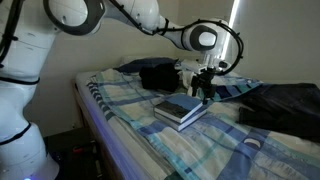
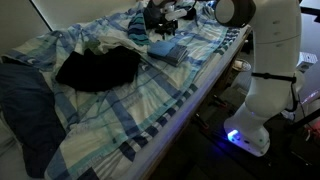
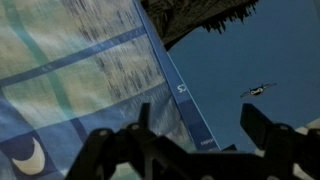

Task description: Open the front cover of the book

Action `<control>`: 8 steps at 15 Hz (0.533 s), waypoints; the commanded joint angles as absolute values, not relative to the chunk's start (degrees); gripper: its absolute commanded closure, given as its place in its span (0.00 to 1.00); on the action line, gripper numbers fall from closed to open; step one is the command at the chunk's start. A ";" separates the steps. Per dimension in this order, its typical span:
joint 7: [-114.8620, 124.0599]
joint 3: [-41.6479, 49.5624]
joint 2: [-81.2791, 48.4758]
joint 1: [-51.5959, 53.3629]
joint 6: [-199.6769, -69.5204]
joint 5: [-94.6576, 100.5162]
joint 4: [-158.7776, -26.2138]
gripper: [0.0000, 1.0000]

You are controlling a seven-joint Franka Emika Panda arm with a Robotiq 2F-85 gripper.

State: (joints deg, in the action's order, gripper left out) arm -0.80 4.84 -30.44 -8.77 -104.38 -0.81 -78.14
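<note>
The book (image 1: 180,109) is a thick dark blue-grey hardback with pale page edges. It lies closed on another book on the plaid bedding in both exterior views (image 2: 167,52). In the wrist view its front cover (image 3: 240,70) fills the right half, with the spine (image 3: 185,100) running diagonally. My gripper (image 1: 204,92) hovers just above the book's far edge. In the wrist view its dark fingers (image 3: 200,135) are spread apart, with the spine and cover between them. Nothing is held.
Blue plaid bedding (image 1: 120,100) covers the bed. Dark clothing (image 2: 98,68) lies on it, and a dark blue garment (image 1: 285,105) lies beside the book. A dark fringed shape is printed on the book's cover. The bed edge (image 2: 200,90) drops to the floor.
</note>
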 commanded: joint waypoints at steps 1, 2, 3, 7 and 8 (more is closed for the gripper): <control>2.83 5.62 -33.76 -9.48 -102.85 -2.13 -73.88 0.29; 3.52 5.63 -34.35 -9.93 -102.50 -2.92 -73.17 0.30; 4.20 5.63 -34.91 -10.39 -102.19 -3.69 -72.42 0.38; 6.02 5.65 -36.65 -11.87 -101.74 -6.12 -70.18 0.68; 6.34 5.68 -36.95 -12.09 -101.72 -6.50 -69.79 0.77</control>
